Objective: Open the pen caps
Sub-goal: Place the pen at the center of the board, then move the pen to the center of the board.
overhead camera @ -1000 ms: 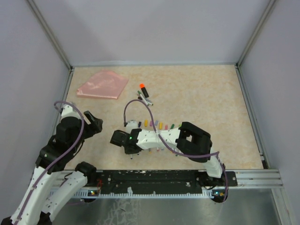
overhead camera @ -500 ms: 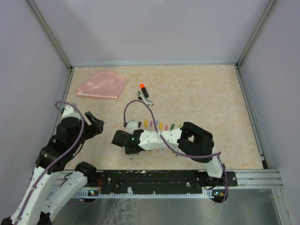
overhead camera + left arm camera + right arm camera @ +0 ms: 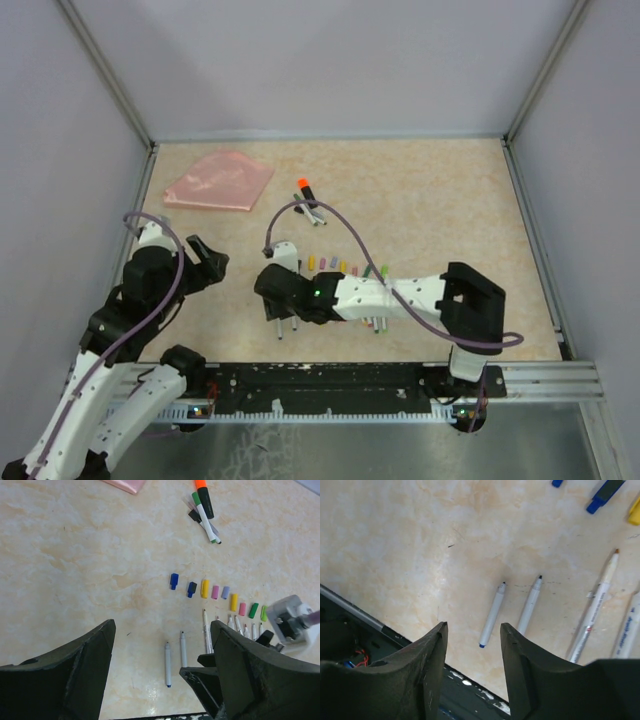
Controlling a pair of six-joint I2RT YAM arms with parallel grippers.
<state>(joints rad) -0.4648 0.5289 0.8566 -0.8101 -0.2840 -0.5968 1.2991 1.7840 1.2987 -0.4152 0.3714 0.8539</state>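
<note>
At the far left of the marbled table (image 3: 430, 190) lies the only container, a flat glossy pink pouch (image 3: 220, 180); what it holds I cannot tell. Near the middle, a row of short plastic caps (image 3: 204, 588), blue, yellow, pink, purple and green, lies apart from the thin white barrels (image 3: 492, 616) just below it. A few pens (image 3: 204, 500) lie heaped farther back, 1 orange-topped. My right gripper (image 3: 473, 627) hangs half open and empty over 2 barrels; my left gripper (image 3: 162, 625) gapes wide, holding nothing

pen caps (image 3: 311, 262): partly under right arm (image 3: 400, 295) | pouch (image 3: 125, 484): fully in view
</note>
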